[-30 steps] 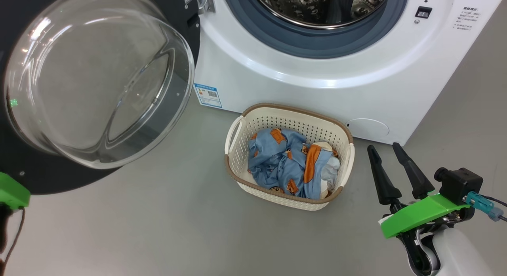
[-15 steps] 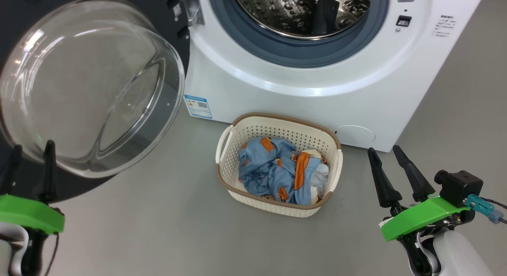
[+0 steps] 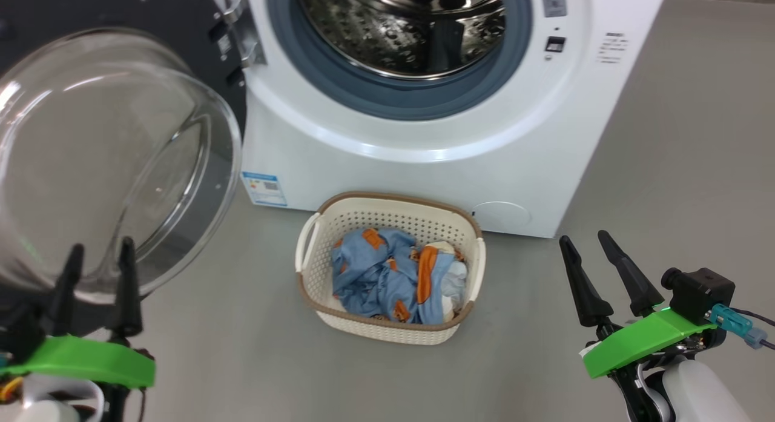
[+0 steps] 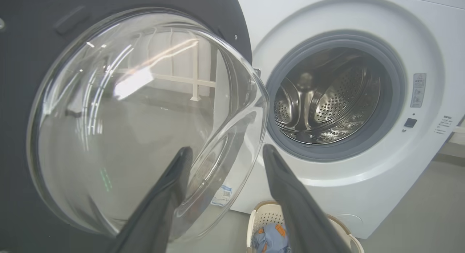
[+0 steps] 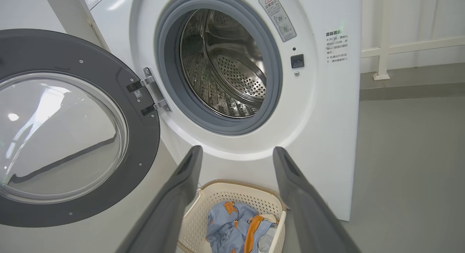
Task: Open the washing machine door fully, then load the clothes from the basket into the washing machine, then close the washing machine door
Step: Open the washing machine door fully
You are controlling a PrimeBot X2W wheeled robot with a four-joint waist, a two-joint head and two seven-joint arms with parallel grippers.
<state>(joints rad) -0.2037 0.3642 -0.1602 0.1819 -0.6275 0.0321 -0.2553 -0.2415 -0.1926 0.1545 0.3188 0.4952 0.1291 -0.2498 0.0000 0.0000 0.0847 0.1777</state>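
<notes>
Though poised either side of the basket [image 3: 387, 199] of clothes [image 3: 387, 283], hold nothing: left gripper [image 3: 101, 247], right gripper [image 3: 583, 237] both spread wide; washing machine door [image 3: 109, 155] open.

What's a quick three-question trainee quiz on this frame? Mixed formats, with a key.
1. True or false: the washing machine door stands swung open, leaving the drum uncovered.
2. Multiple choice: where are the clothes? A) in the drum B) in the basket C) draped over the door
3. Fill in: the left end effector and the right end effector both have their fingers ____, holding nothing.

Key: 1 true; 2 B; 3 open.
</notes>
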